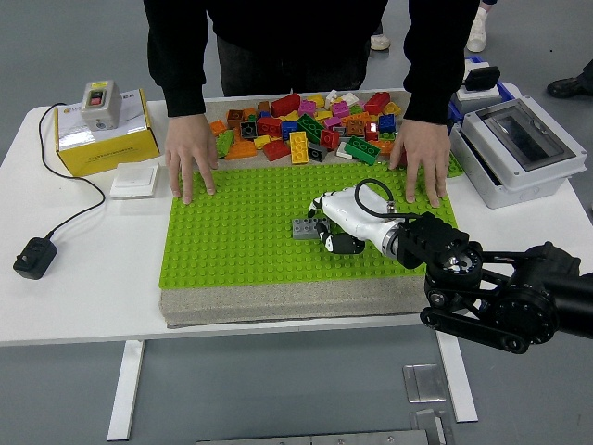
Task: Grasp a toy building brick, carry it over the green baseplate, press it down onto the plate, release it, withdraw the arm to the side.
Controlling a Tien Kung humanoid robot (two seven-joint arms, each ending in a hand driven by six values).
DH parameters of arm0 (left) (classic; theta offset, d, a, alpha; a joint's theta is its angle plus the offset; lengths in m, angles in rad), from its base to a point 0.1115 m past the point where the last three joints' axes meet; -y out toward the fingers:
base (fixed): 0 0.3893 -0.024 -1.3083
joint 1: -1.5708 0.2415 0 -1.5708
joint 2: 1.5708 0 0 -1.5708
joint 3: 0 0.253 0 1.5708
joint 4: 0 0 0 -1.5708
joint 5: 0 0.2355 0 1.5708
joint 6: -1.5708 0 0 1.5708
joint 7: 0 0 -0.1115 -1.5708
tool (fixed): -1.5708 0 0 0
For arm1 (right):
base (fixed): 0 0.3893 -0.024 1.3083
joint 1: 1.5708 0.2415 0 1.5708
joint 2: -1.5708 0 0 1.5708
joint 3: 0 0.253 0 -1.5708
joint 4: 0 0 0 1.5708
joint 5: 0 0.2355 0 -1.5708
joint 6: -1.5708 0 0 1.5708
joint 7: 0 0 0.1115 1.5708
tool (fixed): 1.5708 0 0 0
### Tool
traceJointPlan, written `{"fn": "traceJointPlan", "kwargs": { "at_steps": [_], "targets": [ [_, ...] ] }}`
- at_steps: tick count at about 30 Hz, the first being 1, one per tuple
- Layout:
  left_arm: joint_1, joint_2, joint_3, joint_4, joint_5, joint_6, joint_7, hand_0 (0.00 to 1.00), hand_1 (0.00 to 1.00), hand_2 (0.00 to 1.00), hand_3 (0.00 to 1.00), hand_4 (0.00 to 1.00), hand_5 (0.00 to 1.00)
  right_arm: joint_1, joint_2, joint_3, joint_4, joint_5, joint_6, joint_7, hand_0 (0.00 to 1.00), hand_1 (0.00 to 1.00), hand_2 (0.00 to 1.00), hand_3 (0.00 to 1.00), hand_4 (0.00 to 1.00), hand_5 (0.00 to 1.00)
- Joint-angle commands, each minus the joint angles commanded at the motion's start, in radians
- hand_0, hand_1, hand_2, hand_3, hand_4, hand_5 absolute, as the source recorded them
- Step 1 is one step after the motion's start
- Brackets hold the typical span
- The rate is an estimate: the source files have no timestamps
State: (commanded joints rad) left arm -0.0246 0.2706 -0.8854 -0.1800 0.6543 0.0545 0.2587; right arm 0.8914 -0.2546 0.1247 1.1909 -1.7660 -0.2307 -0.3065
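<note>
A grey brick [304,228] sits on the green baseplate [232,241] near its middle. My right hand [335,222], white with black fingertips, hovers just right of the brick with its fingers relaxed and holding nothing. The right arm [500,287] comes in from the lower right. A pile of loose coloured bricks [306,125] lies behind the plate. The left arm is out of view.
A person stands at the far side with one hand [190,158] on the plate's left back corner and the other hand [422,162] on its right back corner. A yellow box [97,130] and black plug [32,258] are left; a grey case [519,148] is right.
</note>
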Motion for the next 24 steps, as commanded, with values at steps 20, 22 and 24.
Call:
{"fn": "traceJointPlan", "kwargs": {
  "at_steps": [20, 22, 24],
  "targets": [
    [0.01, -0.011, -0.016, 0.0, 0.001, 0.001, -0.002, 0.75, 0.693, 0.65, 0.704, 0.389, 0.474, -0.365, -0.172, 0.461, 0.316, 0.354, -0.135, 0.264, 0.128, 0.233, 0.579, 0.645, 0.379, 0.342],
    [0.013, -0.013, -0.018, 0.0, 0.001, 0.001, -0.002, 0.75, 0.693, 0.65, 0.704, 0.389, 0.474, -0.419, -0.169, 0.526, 0.345, 0.425, -0.116, 0.305, 0.128, 0.233, 0.579, 0.645, 0.379, 0.342],
    [0.016, -0.014, -0.02, 0.0, 0.0, 0.001, -0.002, 0.75, 0.693, 0.65, 0.704, 0.389, 0.474, -0.473, -0.162, 0.59, 0.36, 0.503, -0.096, 0.343, 0.128, 0.233, 0.579, 0.645, 0.379, 0.342]
  ]
}}
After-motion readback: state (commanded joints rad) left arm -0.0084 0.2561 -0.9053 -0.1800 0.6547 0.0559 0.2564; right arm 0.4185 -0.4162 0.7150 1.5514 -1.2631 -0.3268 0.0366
